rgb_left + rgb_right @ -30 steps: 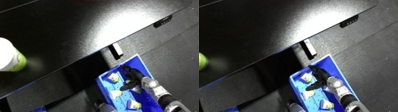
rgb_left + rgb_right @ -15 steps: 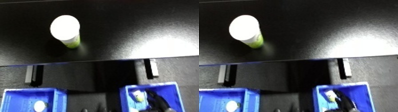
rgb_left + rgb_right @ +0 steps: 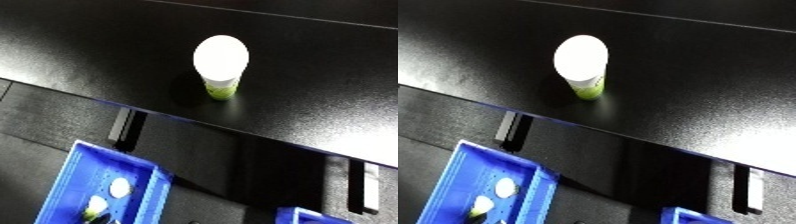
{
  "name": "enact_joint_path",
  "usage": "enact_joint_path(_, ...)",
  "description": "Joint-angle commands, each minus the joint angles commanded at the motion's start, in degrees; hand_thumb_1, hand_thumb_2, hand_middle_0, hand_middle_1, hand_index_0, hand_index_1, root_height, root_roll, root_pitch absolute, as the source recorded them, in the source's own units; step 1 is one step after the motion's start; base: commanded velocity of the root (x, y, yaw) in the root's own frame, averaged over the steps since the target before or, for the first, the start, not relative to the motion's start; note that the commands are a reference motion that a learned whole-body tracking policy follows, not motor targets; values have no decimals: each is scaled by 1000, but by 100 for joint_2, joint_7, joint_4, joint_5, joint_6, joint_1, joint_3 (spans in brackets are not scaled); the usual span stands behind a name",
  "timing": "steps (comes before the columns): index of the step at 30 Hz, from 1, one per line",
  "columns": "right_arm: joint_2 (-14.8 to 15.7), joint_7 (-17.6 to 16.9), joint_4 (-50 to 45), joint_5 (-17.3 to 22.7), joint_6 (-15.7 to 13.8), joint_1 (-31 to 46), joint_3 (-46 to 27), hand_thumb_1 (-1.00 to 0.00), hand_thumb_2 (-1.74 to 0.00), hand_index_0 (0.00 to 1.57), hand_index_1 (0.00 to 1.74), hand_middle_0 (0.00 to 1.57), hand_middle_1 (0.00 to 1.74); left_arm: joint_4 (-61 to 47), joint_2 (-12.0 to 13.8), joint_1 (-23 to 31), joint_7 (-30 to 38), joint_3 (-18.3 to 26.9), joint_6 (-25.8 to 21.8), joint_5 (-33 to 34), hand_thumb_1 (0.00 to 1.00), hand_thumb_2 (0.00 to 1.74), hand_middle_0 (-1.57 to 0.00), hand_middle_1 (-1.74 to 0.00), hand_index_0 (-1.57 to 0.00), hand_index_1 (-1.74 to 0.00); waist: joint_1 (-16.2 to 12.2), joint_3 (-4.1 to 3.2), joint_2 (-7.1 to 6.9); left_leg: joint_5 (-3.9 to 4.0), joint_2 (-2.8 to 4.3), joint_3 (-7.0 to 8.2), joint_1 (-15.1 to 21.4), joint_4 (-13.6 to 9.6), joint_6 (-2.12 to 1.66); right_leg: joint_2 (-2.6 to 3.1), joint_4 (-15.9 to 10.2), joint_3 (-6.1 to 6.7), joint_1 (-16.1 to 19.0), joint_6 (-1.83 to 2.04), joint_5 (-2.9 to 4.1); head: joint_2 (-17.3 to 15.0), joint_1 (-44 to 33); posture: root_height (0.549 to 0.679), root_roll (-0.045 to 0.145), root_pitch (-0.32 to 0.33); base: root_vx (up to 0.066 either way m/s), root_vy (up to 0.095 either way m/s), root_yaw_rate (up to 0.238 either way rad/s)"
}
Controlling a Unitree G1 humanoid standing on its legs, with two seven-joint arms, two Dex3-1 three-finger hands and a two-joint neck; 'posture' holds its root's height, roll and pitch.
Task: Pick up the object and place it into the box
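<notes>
A small bottle [image 3: 219, 67] with a white cap and a green body stands upright on the black table [image 3: 107, 45], near its front edge. Below the table, at the lower left, sits a blue bin [image 3: 84, 192] holding a few white and green items like it [image 3: 118, 187]. The corner of a second blue bin [image 3: 306, 216] shows at the bottom right. Only the dark fingertips of one hand show, in the left bin at the bottom edge.
The table's glossy front edge [image 3: 258, 135] runs diagonally from the left down to the right. Dark metal brackets [image 3: 126, 127] hang under it above the bins.
The camera has swung round: the bottle now sits near the middle of the view and the left bin has come in. The right bin, with the hand in it, has mostly slid out of view.
</notes>
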Motion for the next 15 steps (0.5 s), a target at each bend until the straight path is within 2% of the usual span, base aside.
enact_joint_path(7, 23, 74, 137, -3, -66, -41, 24, 0, 0, 0, 0, 0, 0, -151, 68, -135, -101, 88, -112, -210, 0, 0, 0, 0, 0, 0, 34, 33, -38, -46, 10, -31, 11, 46, 25, 5, 7, -32, 57, 5, -39, -630, -530, 636, 39, -81, 15, -7, -8)
enact_joint_path(11, 37, 112, 164, -56, -96, -25, 33, 0, 0, 0, 0, 0, 0, -309, 83, -189, -313, 108, -116, -317, 0, 0, 0, 0, 0, 0, 52, 30, -51, -66, 16, -37, 46, 48, 33, -9, 5, -53, 115, 13, -60, -766, -634, 636, 38, -86, 31, -1, 14)
enact_joint_path(15, 14, 137, 142, -113, -114, 28, 15, 0, 0, 0, 0, 0, 0, -753, 117, -173, -1099, 88, 200, -652, 0, 0, 0, 0, 0, 0, 77, 32, -38, -101, 18, -35, 92, 45, 40, -33, -11, -79, 172, 39, -69, -807, -639, 636, 37, -89, 24, 8, 3)
